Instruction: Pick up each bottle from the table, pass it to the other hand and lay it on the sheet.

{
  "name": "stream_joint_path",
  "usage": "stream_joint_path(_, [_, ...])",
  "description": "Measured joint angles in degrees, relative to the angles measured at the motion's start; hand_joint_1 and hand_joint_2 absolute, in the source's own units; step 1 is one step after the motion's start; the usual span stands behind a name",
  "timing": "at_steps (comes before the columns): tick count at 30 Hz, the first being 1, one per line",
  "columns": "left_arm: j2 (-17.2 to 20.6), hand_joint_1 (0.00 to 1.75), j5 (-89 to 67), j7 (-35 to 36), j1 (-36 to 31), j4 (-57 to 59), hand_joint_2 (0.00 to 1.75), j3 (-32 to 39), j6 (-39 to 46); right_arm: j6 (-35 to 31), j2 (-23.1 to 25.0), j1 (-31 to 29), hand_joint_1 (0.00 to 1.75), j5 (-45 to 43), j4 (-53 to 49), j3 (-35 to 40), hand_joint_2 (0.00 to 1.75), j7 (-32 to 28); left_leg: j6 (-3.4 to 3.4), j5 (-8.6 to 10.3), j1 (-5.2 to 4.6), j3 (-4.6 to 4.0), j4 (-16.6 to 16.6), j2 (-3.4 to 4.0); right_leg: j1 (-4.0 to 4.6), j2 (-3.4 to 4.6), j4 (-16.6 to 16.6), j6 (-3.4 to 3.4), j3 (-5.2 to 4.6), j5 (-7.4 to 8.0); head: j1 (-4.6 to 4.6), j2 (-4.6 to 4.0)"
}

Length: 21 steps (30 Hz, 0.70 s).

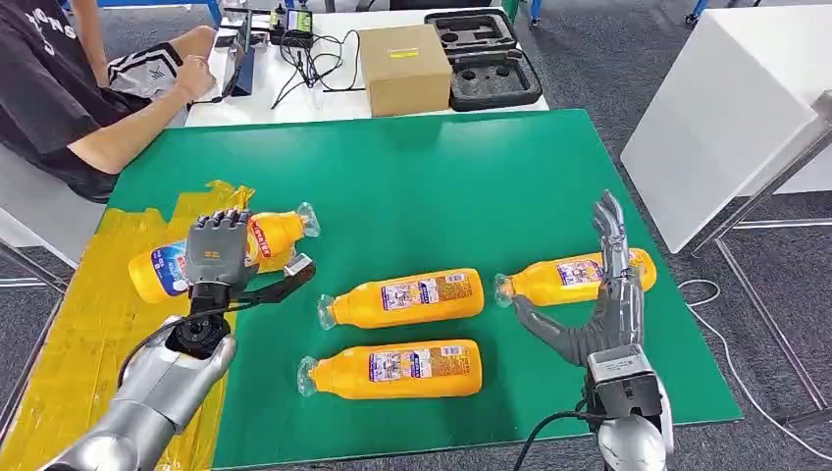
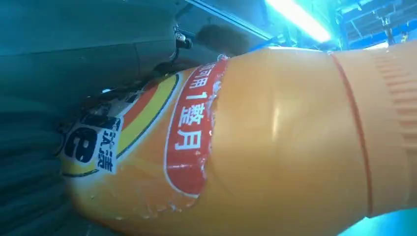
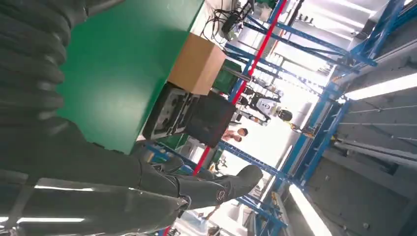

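Note:
Several orange bottles lie on the green mat [image 1: 442, 186]. My left hand [image 1: 218, 253] grips one bottle [image 1: 275, 234] from above, its fingers curled over it and the thumb spread toward its neck. This bottle lies partly over the yellow sheet [image 1: 88, 324], and its label [image 2: 192, 128] is close up in the left wrist view. My right hand [image 1: 603, 294] is open with fingers stretched out, hovering at the near side of the right bottle [image 1: 569, 275]. Two more bottles lie in the middle [image 1: 407, 297] and at the front [image 1: 397, 369].
A cardboard box [image 1: 404, 67] and black foam cases [image 1: 486, 59] stand on the white table behind the mat. A person [image 1: 69, 88] sits at the far left by cables. A white block [image 1: 731, 108] stands to the right of the table.

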Motion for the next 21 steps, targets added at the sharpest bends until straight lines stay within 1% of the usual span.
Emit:
stream_joint_path(10, [-0.07,1.75,0.00,-1.64,-0.12,0.65,1.75,0.41,-3.65,1.29,0.55,-0.06,0.00,0.55,0.00,-0.13,1.75,1.14,0.00,0.00,0.01,0.00,0.00,0.02,0.01,0.01,0.01,0.00,-0.01,0.00,0.00,0.00])
stream_joint_path(19, [-0.81,1.75,0.00,-2.10,0.54,1.46,1.75,3.30,-8.96,2.36,1.57,-0.09,0.00,1.16,0.00,-0.37,1.75,1.18,0.00,0.00,0.01,0.00,0.00,0.02,0.01,0.00,0.01,0.00,-0.01,0.00,-0.02,0.00])
stream_joint_path(20, [-0.90,1.64,0.00,-2.19,0.52,1.71,1.75,3.48,-9.40,2.40,1.64,-0.09,0.00,1.18,0.00,-0.39,1.75,1.20,0.00,0.00,0.01,0.00,0.00,0.02,0.01,0.00,0.01,0.00,-0.01,0.00,0.00,0.00])
stream_joint_path(21, [-1.01,1.26,0.00,-2.27,0.53,1.95,1.75,3.72,-9.84,2.47,1.68,-0.11,0.00,1.18,0.02,-0.42,1.75,1.20,0.00,0.00,0.01,0.00,0.00,0.01,0.01,0.00,0.01,0.00,-0.01,0.00,0.00,0.00])
